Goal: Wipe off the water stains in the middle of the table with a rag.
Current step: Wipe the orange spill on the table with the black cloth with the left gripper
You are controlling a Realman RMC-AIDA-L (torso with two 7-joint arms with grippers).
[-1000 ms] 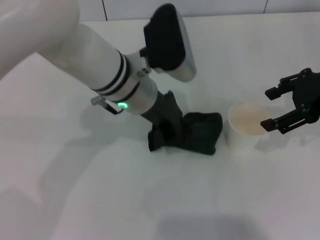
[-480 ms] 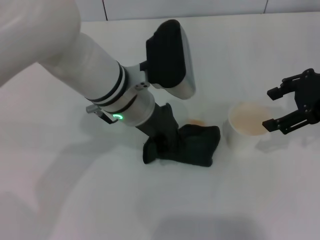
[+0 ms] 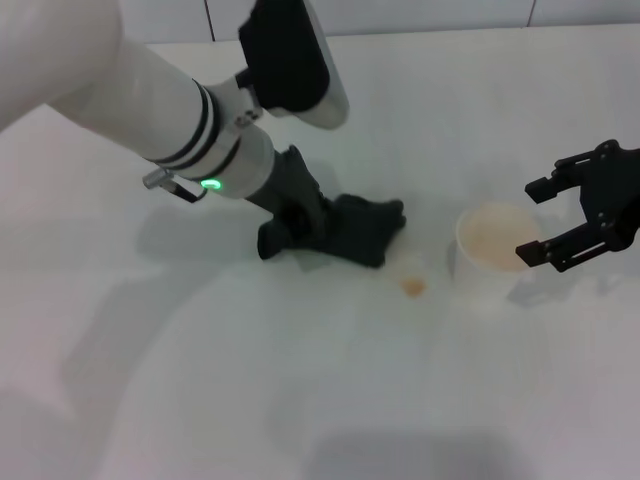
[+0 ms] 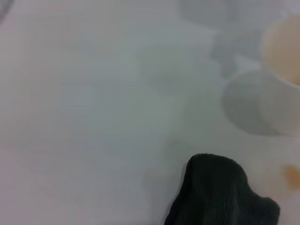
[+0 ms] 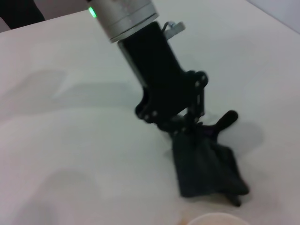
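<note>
The dark green-black rag point(image 3: 368, 230) lies bunched on the white table point(image 3: 300, 380), with my left gripper point(image 3: 318, 226) shut on its near end and pressing it down. A small orange blot, the water stains point(image 3: 413, 286), sits uncovered just in front of the rag, beside the cup. The left wrist view shows the rag point(image 4: 220, 199) with the stains point(image 4: 293, 176) at the frame's edge. In the right wrist view the left gripper point(image 5: 187, 124) pinches the rag point(image 5: 206, 166). My right gripper point(image 3: 548, 217) hovers open to the right of the cup, holding nothing.
A white cup point(image 3: 492, 252) with pale orange residue stands right of the stain, close to the right gripper; it also shows in the left wrist view point(image 4: 281, 89). The bulky left arm point(image 3: 150, 110) stretches over the table's left half.
The left gripper has dragged the rag back and to the left, away from the cup. An orange blot now lies bare near the cup. The right gripper has barely moved.
</note>
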